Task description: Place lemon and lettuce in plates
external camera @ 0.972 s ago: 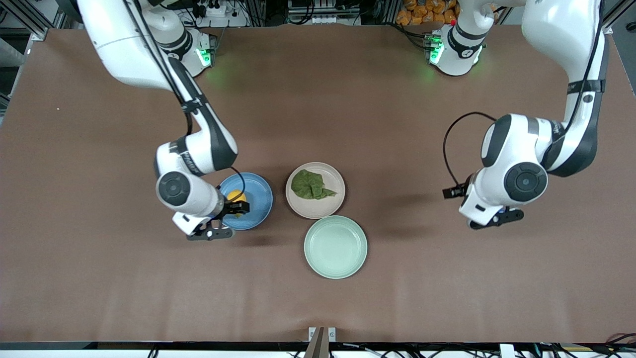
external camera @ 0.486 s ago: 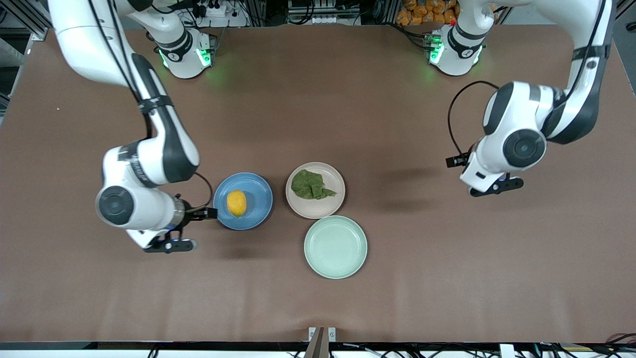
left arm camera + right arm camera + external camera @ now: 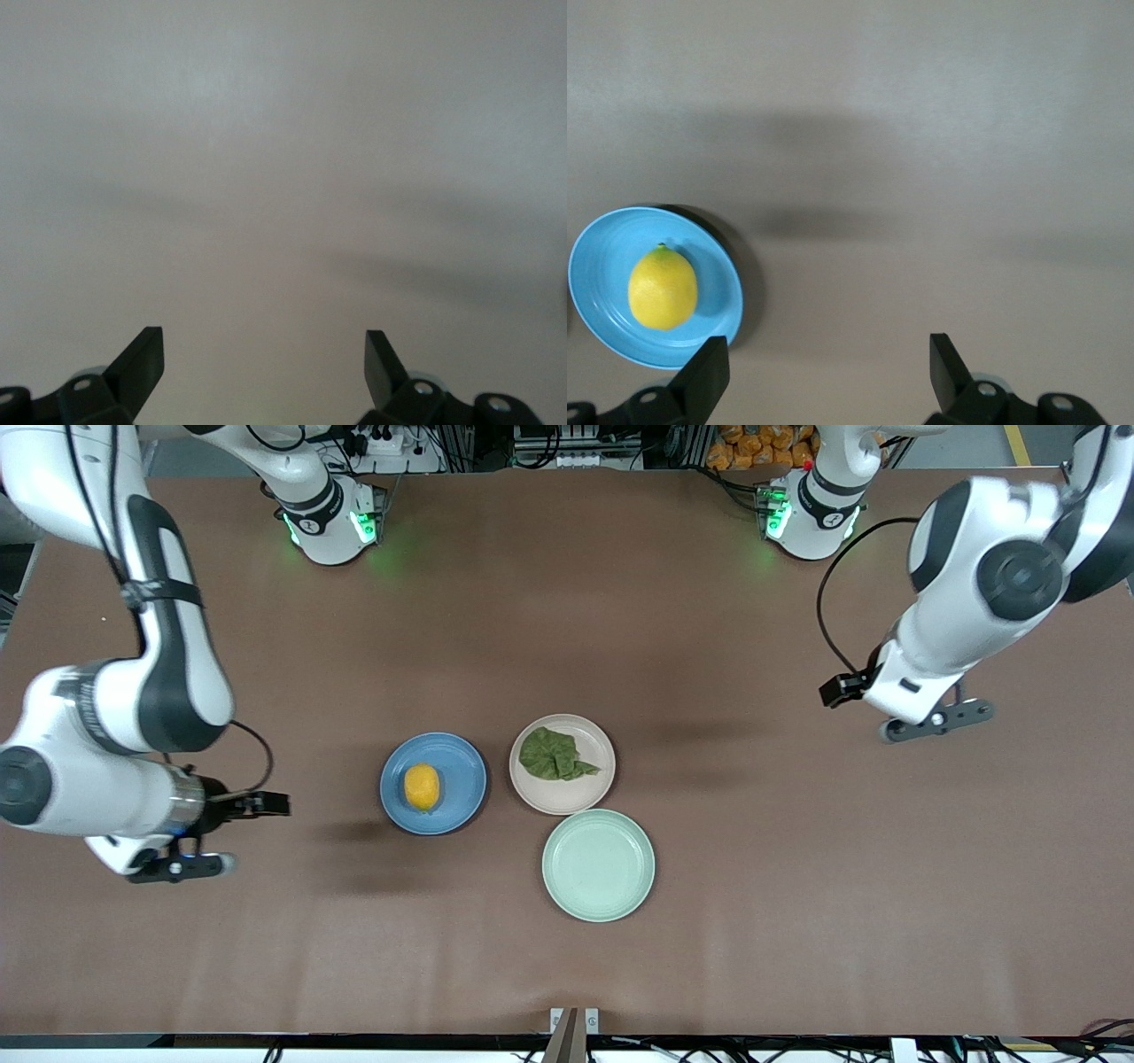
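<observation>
At the right arm's end of the table you have the right gripper (image 3: pixel 177 864) hanging above bare brown tabletop (image 3: pixel 567 602), well apart from the plates; in the right wrist view (image 3: pixel 828 381) its two dark fingers stand wide apart with nothing between them. Next along you see the round shallow blue plate (image 3: pixel 456 779), and the small oval smooth-skinned yellow lemon (image 3: pixel 422 786) lies inside it, a little off centre toward the right arm's end; the right wrist view shows the same lemon (image 3: pixel 663 288) resting in that plate (image 3: pixel 718 301). Just beside it sits the round pale beige-pink plate (image 3: pixel 562 797), with the wrinkly dark green lettuce leaf (image 3: pixel 554 754) lying in it. The round pale mint-green plate (image 3: pixel 598 864) sits nearer the front camera, nearly touching the beige-pink one. Toward the left arm's end you find the left gripper (image 3: pixel 935 722) above bare table, well apart from all three plates; its fingers (image 3: pixel 142 363) are spread wide, holding nothing.
</observation>
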`<state>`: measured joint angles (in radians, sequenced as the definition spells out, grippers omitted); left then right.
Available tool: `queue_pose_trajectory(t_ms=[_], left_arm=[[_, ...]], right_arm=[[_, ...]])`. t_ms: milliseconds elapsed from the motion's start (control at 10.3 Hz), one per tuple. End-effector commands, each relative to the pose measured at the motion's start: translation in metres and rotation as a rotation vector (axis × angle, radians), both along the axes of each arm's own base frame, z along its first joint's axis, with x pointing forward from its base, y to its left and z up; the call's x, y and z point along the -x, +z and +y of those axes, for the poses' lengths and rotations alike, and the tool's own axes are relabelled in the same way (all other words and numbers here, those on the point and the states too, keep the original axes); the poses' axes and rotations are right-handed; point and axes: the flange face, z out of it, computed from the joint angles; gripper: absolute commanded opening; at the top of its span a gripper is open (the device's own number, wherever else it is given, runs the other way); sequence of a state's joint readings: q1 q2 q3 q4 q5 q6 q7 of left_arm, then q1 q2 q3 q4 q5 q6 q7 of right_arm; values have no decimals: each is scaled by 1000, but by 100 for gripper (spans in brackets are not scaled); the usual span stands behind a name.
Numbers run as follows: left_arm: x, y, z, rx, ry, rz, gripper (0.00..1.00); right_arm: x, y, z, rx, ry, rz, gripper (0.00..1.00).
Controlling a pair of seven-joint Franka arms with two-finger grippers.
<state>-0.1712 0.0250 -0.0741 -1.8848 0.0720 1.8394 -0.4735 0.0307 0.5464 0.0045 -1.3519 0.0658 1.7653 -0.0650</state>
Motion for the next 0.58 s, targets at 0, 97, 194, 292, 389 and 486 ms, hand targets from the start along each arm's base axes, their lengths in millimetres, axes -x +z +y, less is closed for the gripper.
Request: queue_pose_trajectory(t_ms=[0,97,194,292,389,486], left_arm=[[-16,46,1,56,-28,-120,100],[-19,60,0,62,-94,-148,100],[-23,77,3,67,-129,-180,100],[-26,94,4,83,-125,-210,100],[-26,107,2,101,-138,-222,100],[-23,120,4,96,-179,-204,100]], right_arm=[[7,25,-23,-6,-7,-13,100],[9,37,-33,-7,-21,-32,100],[12,53,-39,-2,-15,-52,100],[16,59,-46,-4,11,-43,100],[20,68,-55,-1,40,-36,100],[24,88,-67,8,43,-64,100]])
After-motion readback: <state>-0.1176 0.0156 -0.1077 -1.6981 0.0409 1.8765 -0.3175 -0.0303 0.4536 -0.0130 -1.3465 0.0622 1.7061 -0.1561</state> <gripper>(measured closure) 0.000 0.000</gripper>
